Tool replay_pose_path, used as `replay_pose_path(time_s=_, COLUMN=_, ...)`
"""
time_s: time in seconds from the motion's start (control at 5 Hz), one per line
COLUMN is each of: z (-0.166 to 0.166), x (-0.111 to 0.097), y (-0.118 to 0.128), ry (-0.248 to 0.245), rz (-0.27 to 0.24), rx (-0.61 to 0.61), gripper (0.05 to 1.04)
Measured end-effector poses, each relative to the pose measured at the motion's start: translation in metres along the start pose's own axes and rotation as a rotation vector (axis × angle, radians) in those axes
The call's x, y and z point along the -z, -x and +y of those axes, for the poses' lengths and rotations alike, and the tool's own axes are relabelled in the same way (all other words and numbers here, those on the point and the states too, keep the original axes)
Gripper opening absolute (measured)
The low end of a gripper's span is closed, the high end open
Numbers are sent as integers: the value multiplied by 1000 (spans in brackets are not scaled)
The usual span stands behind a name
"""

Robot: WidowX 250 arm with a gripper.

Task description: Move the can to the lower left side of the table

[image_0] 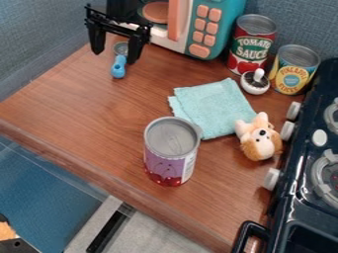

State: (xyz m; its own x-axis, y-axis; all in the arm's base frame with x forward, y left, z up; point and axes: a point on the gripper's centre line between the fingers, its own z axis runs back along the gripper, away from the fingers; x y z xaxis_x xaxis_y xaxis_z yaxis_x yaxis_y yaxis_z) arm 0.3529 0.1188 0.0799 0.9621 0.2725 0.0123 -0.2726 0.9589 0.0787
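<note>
The gripper [117, 48] hangs at the upper left of the view, its two fingers spread apart with nothing held between them. A purple can [170, 152] with cherries on its label stands upright near the front edge of the brown table [99, 106], well below and to the right of the gripper. Beyond the gripper's fingers, a blue spoon-like toy [118, 67] lies on the wood.
A teal cloth [214, 107] lies behind the can, with a plush dog [259, 138] to its right. A tomato sauce can [251, 44], a pineapple can [293, 69] and a small round lid [255, 82] stand at the back right. A toy microwave [204, 27] and dark stove [307, 183] flank the table.
</note>
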Motion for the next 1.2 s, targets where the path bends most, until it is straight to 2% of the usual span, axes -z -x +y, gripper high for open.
replay_pose_path(time_s=0.2, z=-5, x=-38, y=20, ry=-14, rz=-104, rx=-90, gripper=999)
replay_pose_path(time_s=0.4, z=-14, x=-56, y=34, ry=26, rz=-108, rx=-179, gripper=999)
replay_pose_path(time_s=0.6, z=-39, x=-72, y=54, ry=43, rz=-125, rx=-330, gripper=999)
replay_pose_path(time_s=0.8, z=-73, x=-72, y=77, ry=110, rz=-156, rx=-499, gripper=999)
replay_pose_path(time_s=1.0, z=-113, x=-62, y=90, ry=139, rz=-219, rx=-531, gripper=999)
replay_pose_path(time_s=1.2, z=-139, x=-51, y=100, ry=194, rz=-232, rx=-531, gripper=999)
